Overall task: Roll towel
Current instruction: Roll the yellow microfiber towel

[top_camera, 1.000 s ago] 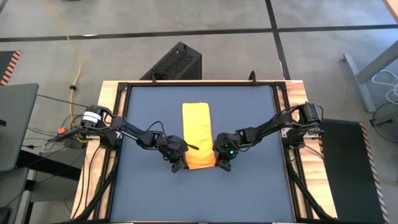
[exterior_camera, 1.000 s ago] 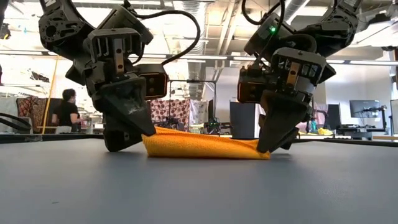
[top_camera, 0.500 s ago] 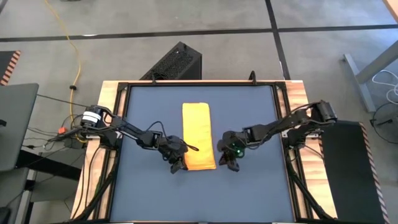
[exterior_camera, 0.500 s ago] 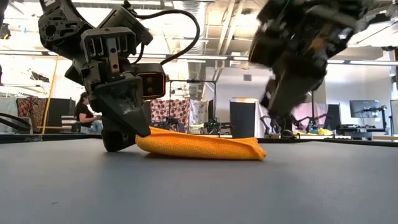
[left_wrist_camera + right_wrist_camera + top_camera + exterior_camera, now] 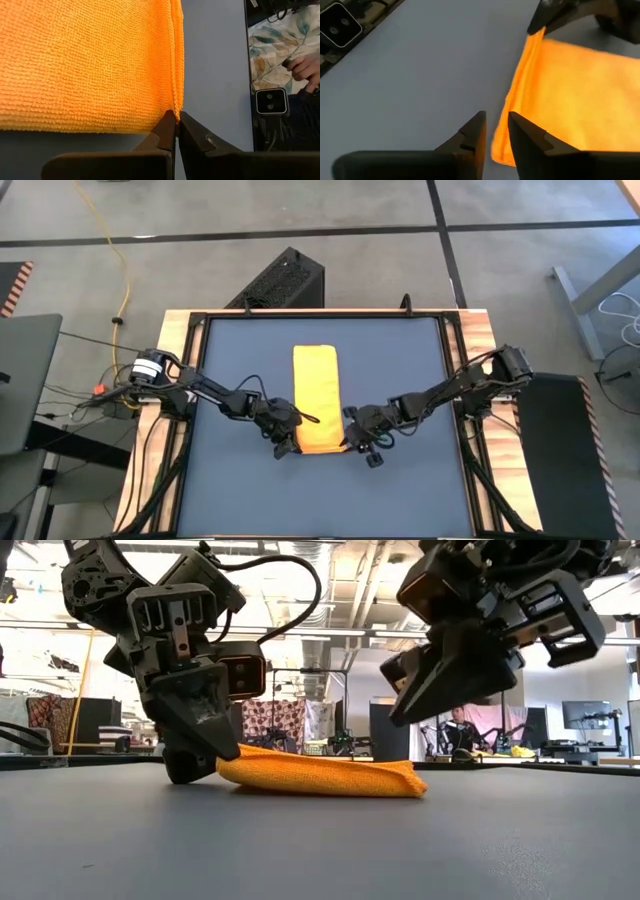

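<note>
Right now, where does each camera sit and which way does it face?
High: overhead, straight down; both arms, towel.
Low: table height, across; left gripper on towel corner, right gripper raised.
Left wrist: past shut fingers pinching towel corner.
Right wrist: past own fingers, above towel edge.
All four share the towel.
</note>
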Action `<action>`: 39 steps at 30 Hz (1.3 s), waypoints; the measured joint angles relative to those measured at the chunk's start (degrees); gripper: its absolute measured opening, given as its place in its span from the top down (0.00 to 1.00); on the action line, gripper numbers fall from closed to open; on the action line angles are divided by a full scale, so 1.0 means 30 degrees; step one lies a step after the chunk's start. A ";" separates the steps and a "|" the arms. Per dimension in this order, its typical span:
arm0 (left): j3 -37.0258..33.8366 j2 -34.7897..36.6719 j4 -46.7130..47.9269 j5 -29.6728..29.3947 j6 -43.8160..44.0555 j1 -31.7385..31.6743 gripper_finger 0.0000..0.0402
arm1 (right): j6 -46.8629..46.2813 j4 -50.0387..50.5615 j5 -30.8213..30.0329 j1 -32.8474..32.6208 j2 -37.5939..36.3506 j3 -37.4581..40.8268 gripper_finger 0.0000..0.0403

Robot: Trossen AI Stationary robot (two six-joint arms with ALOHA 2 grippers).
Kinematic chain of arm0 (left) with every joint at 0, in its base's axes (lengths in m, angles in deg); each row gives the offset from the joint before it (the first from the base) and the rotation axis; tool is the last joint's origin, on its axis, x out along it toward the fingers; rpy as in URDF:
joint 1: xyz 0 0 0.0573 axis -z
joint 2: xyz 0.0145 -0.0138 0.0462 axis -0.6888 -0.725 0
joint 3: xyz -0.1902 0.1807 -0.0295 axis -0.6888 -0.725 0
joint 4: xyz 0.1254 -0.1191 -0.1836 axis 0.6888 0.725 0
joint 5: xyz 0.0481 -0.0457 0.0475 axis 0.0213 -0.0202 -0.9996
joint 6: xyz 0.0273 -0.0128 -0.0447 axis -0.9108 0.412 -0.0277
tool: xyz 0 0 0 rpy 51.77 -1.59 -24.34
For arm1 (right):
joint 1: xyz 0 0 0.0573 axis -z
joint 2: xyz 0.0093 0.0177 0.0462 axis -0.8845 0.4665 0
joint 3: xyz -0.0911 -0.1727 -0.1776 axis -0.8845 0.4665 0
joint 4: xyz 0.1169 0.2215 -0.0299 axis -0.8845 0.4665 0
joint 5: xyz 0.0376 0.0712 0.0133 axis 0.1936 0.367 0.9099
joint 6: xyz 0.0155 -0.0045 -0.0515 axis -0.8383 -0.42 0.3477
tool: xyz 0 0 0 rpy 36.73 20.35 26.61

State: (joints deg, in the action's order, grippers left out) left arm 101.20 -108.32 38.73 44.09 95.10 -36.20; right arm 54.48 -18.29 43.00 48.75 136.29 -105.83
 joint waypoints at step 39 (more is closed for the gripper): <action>0.0000 0.0007 0.0130 0.0118 -0.0699 0.0000 1.00 | -0.2417 -0.1549 -0.3499 -0.1256 0.2265 -0.0083 0.62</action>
State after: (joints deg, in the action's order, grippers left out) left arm 101.20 -108.30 39.12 44.44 93.00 -36.20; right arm 47.23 -22.93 32.50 44.98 143.08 -106.08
